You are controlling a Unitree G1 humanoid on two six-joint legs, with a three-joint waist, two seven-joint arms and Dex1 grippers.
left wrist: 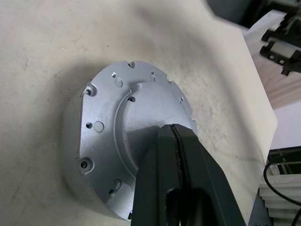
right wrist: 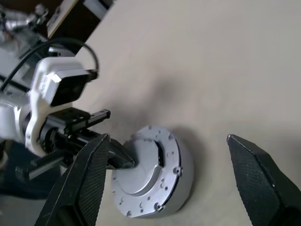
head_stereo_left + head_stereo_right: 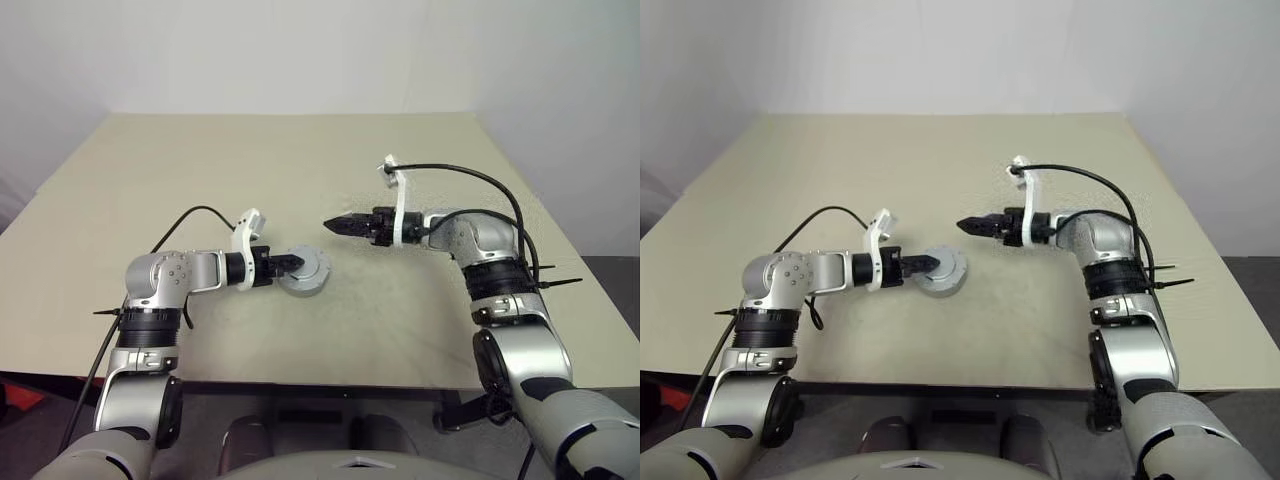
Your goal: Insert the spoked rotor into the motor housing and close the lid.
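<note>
clearly the lid [image 3: 305, 271] is stiff, heavy, slick metal; left gripper [image 3: 290, 263], fingers together, presses its top; right gripper [image 3: 338, 226] hangs open, close by; grip the rim

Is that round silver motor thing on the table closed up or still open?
Closed. The lid sits flat on top, no windings or rotor showing, with the shut left gripper resting on it.

Beige table [image 3: 300, 170], closed motor housing [image 3: 306, 272] on it
</note>
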